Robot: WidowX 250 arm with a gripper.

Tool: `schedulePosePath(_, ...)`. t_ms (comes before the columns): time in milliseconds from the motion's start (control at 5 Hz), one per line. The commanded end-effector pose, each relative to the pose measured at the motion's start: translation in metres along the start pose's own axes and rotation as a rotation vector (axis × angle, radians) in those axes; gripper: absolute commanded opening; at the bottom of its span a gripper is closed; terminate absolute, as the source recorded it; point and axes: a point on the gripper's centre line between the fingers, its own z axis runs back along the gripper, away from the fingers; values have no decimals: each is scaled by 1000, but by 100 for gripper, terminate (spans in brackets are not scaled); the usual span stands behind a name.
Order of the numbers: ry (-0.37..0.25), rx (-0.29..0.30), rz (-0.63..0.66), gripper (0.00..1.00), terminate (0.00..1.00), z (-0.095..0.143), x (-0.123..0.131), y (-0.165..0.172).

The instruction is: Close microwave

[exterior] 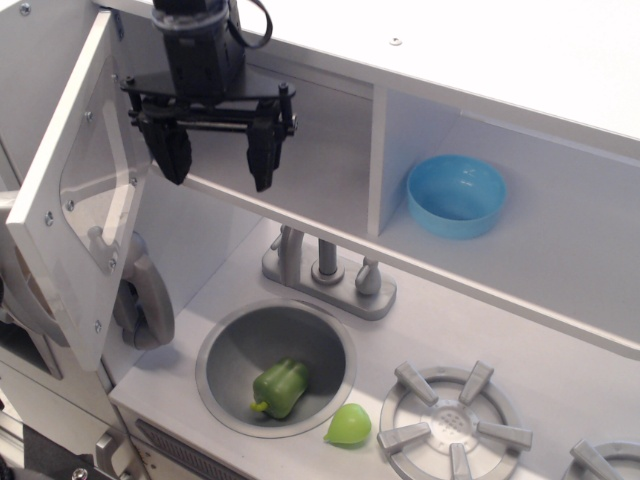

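Observation:
The microwave (pixel 320 150) is a white box compartment at the upper left of the toy kitchen. Its hinged door (pixel 75 185) with a clear window stands swung wide open to the left. My black gripper (pixel 218 165) hangs in front of the compartment's opening, just right of the door's inner face. Its two fingers (pixel 263 155) point down and stand apart, open and empty. It touches neither the door nor the shelf edge, as far as I can tell.
A blue bowl (pixel 456 195) sits in the compartment to the right. Below are a grey faucet (pixel 325 265), a sink (pixel 276 365) holding a green pepper (pixel 280 387), a green fruit (pixel 348 426) on the counter, a stove burner (pixel 452 420) and a grey wall phone (pixel 143 300).

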Motion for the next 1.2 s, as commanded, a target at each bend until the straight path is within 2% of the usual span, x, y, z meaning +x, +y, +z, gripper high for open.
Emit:
schedulePosePath(0,-135,-116,7,100,0,84,-6,0)
schedulePosePath(200,-142,-119,4,100,0,109,-15,23)
schedulePosePath(400,-154,-51,46,100,0,104,-13,49)
schedulePosePath(600,-169,-8,59,100,0,93,-9,77)
schedulePosePath(800,-184,26,43,100,0,85,-11,95)
schedulePosePath(1000,-167,52,48,100,0,82,-11,104)
